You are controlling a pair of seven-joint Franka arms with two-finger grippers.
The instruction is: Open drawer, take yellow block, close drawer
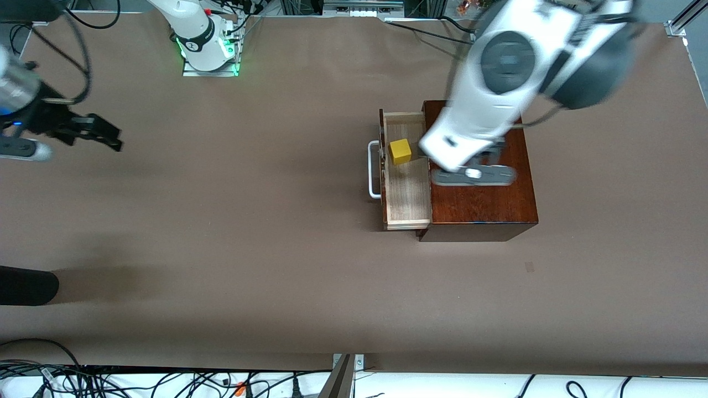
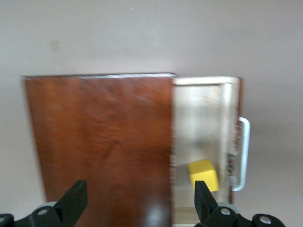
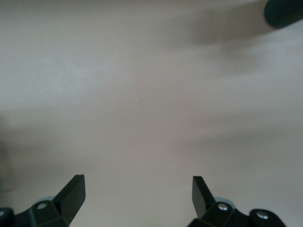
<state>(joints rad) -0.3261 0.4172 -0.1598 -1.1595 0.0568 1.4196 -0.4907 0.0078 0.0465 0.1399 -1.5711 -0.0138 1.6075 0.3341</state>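
The dark mahogany box [image 1: 481, 199] stands toward the left arm's end of the table. Its drawer [image 1: 409, 188] is pulled out toward the right arm's end, with the white handle [image 1: 373, 168] at its front. The yellow block [image 1: 400, 151] lies in the drawer's half farther from the front camera. My left gripper [image 2: 138, 201] hangs open over the box top [image 2: 99, 137] beside the drawer [image 2: 201, 123], and its fingers are well above the block [image 2: 204, 174]. It holds nothing. My right gripper [image 1: 105, 135] moves open over bare table at the right arm's end, and its wrist view shows it [image 3: 138, 194] empty.
A black rounded object [image 1: 27, 286] reaches in over the table at the right arm's end, nearer the front camera. Cables [image 1: 166, 381] run along the table's near edge. The right arm's base [image 1: 207, 44] stands at the table's farthest edge.
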